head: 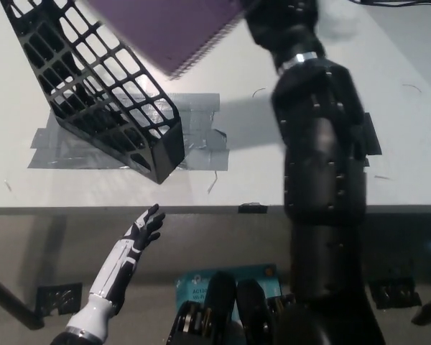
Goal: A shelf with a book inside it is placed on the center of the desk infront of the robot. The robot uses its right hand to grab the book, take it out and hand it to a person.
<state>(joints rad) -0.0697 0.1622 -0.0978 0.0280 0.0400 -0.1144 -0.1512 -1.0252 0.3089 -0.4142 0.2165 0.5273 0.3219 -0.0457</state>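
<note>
Purple book (174, 29), clear of black shelf (104, 93), apparently held by right hand (273, 21), grip hidden; left hand (140, 233) released in front of desk edge; next, presentation to person

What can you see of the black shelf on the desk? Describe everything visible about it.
The black shelf is an open lattice file holder, apparently plastic, with grid walls and a solid front edge. It sits tilted across the white desk at upper left, over strips of grey tape. It looks empty; the purple book is above it, outside.
</note>
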